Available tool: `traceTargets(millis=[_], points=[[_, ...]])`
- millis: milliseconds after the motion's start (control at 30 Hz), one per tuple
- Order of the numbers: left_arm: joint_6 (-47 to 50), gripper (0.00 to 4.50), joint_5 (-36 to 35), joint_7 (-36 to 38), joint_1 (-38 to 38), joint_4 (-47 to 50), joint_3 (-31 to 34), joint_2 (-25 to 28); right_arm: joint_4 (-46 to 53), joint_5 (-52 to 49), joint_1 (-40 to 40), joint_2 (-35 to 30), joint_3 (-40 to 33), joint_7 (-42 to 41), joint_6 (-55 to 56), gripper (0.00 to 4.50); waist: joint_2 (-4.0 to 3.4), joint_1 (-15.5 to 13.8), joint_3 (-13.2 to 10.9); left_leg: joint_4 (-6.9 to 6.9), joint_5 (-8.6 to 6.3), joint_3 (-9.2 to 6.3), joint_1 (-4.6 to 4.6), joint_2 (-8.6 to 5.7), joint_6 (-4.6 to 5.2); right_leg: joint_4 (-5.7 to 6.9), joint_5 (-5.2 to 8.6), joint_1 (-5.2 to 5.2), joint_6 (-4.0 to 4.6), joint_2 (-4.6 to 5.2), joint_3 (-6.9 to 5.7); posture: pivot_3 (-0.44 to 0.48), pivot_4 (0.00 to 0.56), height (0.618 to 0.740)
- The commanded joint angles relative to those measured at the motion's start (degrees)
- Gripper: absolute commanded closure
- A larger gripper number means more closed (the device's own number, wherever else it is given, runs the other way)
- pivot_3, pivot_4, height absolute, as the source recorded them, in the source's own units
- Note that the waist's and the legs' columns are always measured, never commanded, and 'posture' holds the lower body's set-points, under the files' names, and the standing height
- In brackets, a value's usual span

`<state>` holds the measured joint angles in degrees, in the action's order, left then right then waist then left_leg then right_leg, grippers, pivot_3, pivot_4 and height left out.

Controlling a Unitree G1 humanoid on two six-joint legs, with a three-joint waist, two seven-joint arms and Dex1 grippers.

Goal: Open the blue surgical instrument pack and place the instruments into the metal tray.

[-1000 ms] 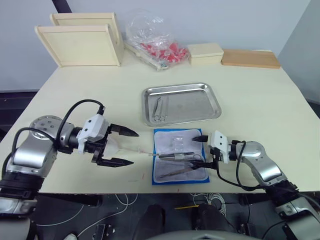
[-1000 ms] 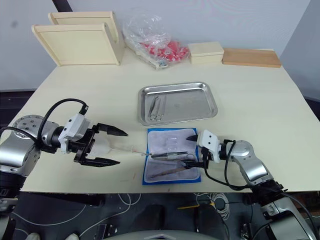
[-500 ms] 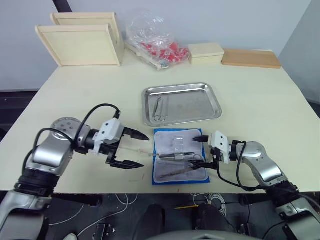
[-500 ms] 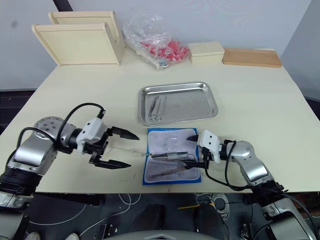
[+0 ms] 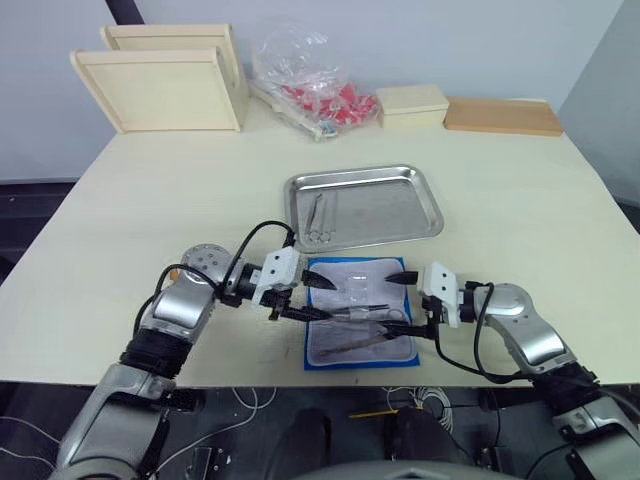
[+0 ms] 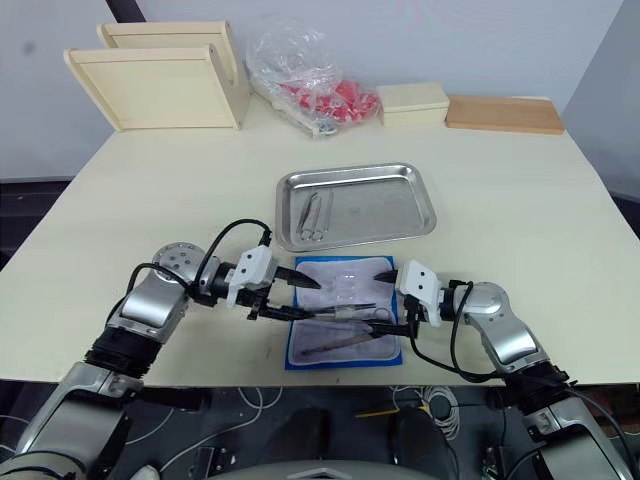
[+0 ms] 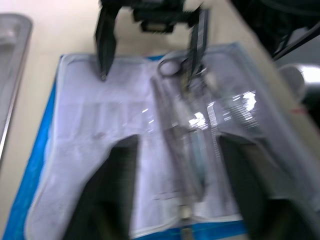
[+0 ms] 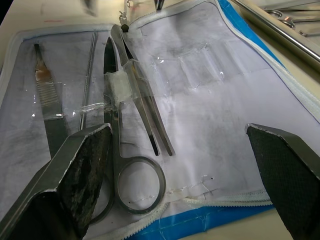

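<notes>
The blue surgical instrument pack (image 5: 375, 268) lies unfolded near the table's front edge, pale lining up. Several instruments (image 5: 362, 312) rest in its clear pockets: ring-handled forceps (image 8: 131, 95) and slim straight tools (image 8: 49, 107). Behind it sits the metal tray (image 5: 432, 205) with two instruments (image 5: 320, 217) at its left end. My left gripper (image 5: 318, 298) is closing over the pack's left edge, its fingers (image 7: 116, 190) either side of the forceps. My right gripper (image 5: 412, 302) is open over the pack's right edge, fingers (image 8: 82, 165) straddling the ring handles.
Two pale wooden framed trays (image 5: 165, 90) stand at the back left. A clear bag of red items (image 5: 310, 85), a pale box (image 5: 410, 105) and a wooden board (image 5: 502, 116) line the back edge. The pack lies close to the table's front edge.
My left arm has swung right from the bare table to the pack's left edge, fingers now closing. The right gripper and the pack have stayed put.
</notes>
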<state>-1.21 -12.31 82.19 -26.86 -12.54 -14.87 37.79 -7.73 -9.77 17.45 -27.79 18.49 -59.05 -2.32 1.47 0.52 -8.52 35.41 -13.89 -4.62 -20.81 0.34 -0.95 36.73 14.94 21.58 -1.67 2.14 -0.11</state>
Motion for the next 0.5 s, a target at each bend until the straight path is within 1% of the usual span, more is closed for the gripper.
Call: traceTargets(millis=[33, 467, 500], points=[[-1.4, 2.04, 0.9, 0.2, -0.9, -0.1, -0.6, -0.9, -6.4, 5.8, -4.0, -2.6, 2.6, 1.5, -4.0, 0.00, 0.02, 0.0, 0.0, 0.00, 0.00, -0.01, 0.00, 0.01, 0.00, 0.00, 0.00, 0.00, 0.00, 0.00, -0.01, 0.000, 0.150, 0.740], [-2.4, 2.04, 3.4, -0.2, -2.6, -5.7, -1.4, -4.3, -6.8, 6.0, -3.7, -2.3, 2.7, 1.8, -3.7, 0.00, 0.07, 0.0, 0.1, 0.01, 0.00, 0.00, 0.01, -0.02, 0.00, 0.01, -0.01, -0.01, -0.02, -0.01, -0.01, 0.000, 0.150, 0.740], [-2.5, 2.04, 3.6, -0.2, -2.7, -6.2, -1.4, -4.4, -6.8, 6.1, -3.7, -2.3, 2.7, 1.8, -3.7, 0.00, 0.07, 0.0, 0.1, 0.01, 0.00, -0.01, 0.01, -0.03, 0.00, 0.01, -0.08, -0.01, -0.14, -0.01, -0.01, 0.000, 0.150, 0.740]])
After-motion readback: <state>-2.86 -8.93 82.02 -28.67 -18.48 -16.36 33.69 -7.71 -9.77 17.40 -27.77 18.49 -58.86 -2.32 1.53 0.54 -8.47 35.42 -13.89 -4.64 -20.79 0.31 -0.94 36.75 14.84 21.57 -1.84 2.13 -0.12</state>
